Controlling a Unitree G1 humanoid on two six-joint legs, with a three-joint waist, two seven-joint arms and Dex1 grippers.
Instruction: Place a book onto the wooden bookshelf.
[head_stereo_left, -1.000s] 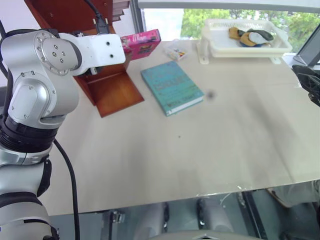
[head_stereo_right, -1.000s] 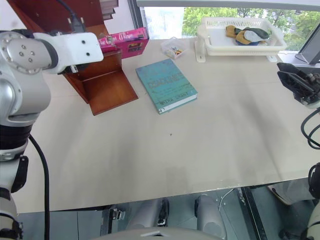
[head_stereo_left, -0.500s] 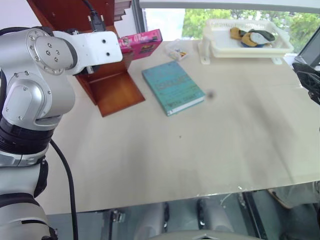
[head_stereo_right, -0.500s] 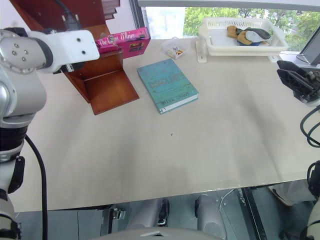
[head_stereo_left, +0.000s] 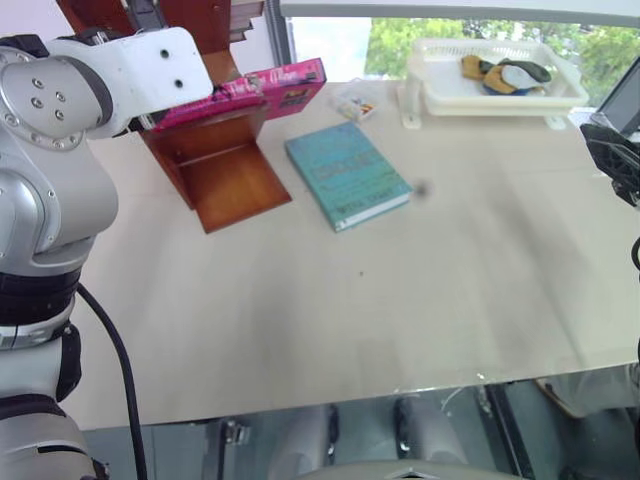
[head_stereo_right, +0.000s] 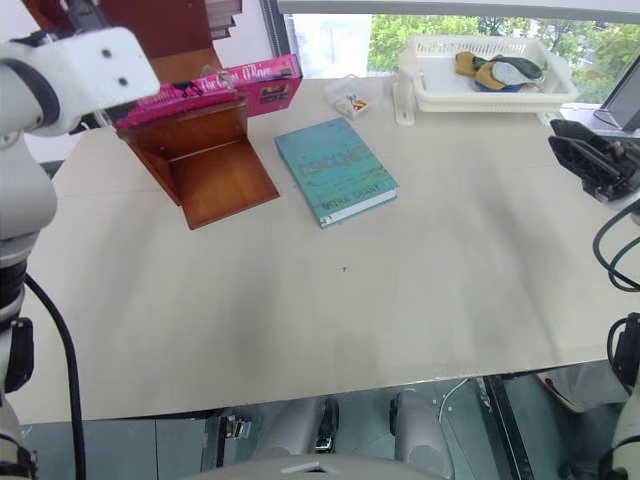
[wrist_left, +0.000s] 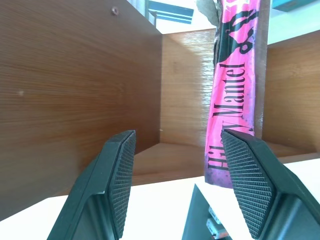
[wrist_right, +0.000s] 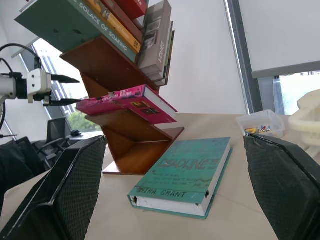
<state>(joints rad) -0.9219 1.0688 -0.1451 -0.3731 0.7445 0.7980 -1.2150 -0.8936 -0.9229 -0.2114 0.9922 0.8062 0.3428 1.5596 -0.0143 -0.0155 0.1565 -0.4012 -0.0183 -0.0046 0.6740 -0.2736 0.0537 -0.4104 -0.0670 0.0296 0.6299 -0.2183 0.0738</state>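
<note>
A pink book (head_stereo_right: 210, 86) lies flat on a slanted shelf of the wooden bookshelf (head_stereo_right: 205, 165), at the table's far left corner. One end of it, bearing small dark pictures, juts out past the shelf toward the window. In the right wrist view the bookshelf zigzags upward, with more books (wrist_right: 122, 22) stacked on its higher shelves.

The left gripper (wrist_left: 177, 187) is raised beside the bookshelf, its fingers spread apart with nothing between them. In the left wrist view the book's spine, pink with black lettering, stands just past the tip of one finger (wrist_left: 247, 177), while the other finger faces bare wood. In the right wrist view the gripper's tips sit close to the book's near end; whether they touch it cannot be told.

A teal book (head_stereo_right: 335, 170) lies flat on the pale table (head_stereo_right: 400, 300), just beside the bookshelf's base. Farther back stand a small clear box (head_stereo_right: 350, 97) of coloured bits and a white basket (head_stereo_right: 485, 85) holding a few objects.

The right gripper (wrist_right: 175, 200) is at the table's right edge, fingers wide open and empty, pointing toward the teal book.
</note>
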